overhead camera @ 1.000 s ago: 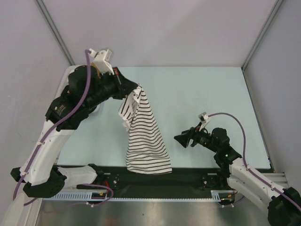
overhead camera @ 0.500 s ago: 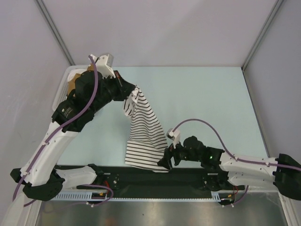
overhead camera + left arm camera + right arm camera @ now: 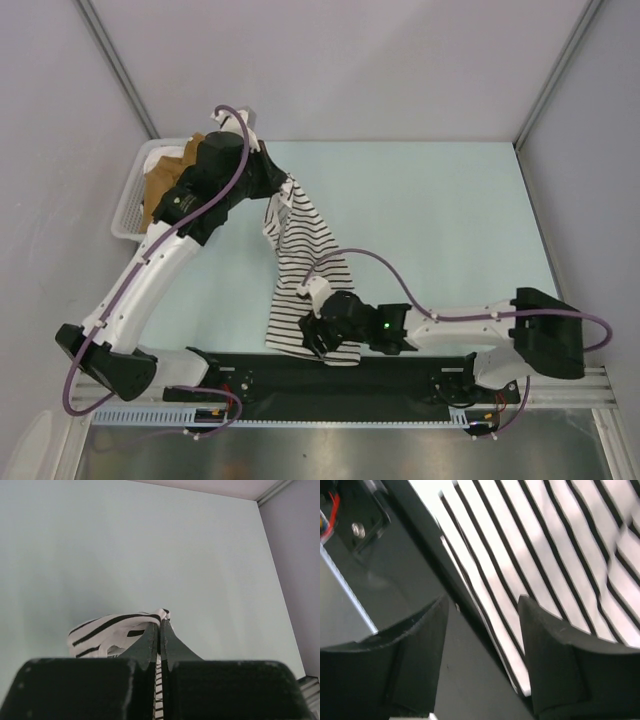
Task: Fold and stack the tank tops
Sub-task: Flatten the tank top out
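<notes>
The white tank top with thin black stripes (image 3: 305, 270) hangs from my left gripper (image 3: 283, 190), its lower part draped onto the table's near edge. In the left wrist view the left gripper (image 3: 160, 626) is shut on a bunched fold of the striped top (image 3: 107, 627), and cloth shows between the fingers. My right gripper (image 3: 318, 335) is low at the top's bottom hem. In the right wrist view the right gripper (image 3: 485, 612) is open, its fingers (image 3: 552, 655) either side of the hem edge of the striped top (image 3: 540, 545).
A white basket (image 3: 126, 210) with brown cloth (image 3: 168, 178) in it stands at the far left of the table. A black rail (image 3: 420, 368) runs along the near edge under the hem. Grey walls close in the table on the left, back and right.
My right arm has swung left and down from mid-table to the striped top's hem, its jaws narrowing a little. The left arm has shifted slightly, still holding the top up.
</notes>
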Robot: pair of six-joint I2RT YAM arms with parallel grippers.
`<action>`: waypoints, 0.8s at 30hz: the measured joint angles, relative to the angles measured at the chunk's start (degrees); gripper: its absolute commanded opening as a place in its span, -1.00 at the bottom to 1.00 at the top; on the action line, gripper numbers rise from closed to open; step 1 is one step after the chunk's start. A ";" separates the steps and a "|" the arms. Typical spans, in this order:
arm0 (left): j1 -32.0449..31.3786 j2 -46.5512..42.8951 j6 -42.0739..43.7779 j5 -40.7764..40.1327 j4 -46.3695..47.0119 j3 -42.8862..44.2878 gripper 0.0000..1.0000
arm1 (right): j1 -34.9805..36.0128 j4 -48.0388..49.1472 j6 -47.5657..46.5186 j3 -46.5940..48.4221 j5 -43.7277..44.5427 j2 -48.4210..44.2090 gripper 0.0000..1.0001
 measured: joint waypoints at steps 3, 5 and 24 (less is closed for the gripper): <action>2.84 0.35 0.24 2.56 2.29 -2.86 -0.99 | 0.59 -0.79 -1.42 6.91 0.85 6.86 0.20; 4.66 0.42 0.31 4.15 3.69 -4.92 -0.99 | 0.87 -1.57 -2.34 11.06 1.53 11.02 0.21; 9.77 4.52 0.28 12.96 9.64 -9.33 -0.99 | 6.71 -13.03 -11.54 33.68 6.93 34.73 -0.35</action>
